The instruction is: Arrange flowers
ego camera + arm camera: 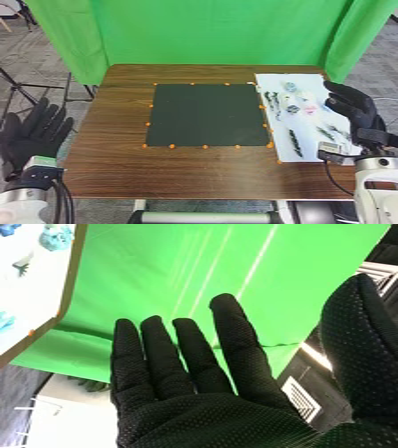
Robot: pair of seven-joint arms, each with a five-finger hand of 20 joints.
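Several flowers (293, 108) on a white sheet (271, 80), both hands open

The sheet lies on the right side of the brown tabletop (178, 175), just beside a dark mat (209, 115). On it, a pink flower (310, 107) rests among pale ones, with a blue flower (290, 85) nearer the far end. Green stems (276, 105) lie along the left part, and a long dark stem (295, 143) lies nearer the robot. More sprigs (326, 133) lie toward the right edge.

The right hand (354, 107) is at the sheet's right edge in the head view; whether it is above the sheet or beside it, I cannot tell. In the right wrist view the right hand (213, 424) has straight fingers (237, 324) with small gaps between them and the thumb well apart.

The left hand (33, 142) is off the tabletop's left side, palm showing, its fingers straight and slightly spread.

Orange dots (171, 146) line the mat's edges. A green curtain (204, 30) hangs behind the tabletop.
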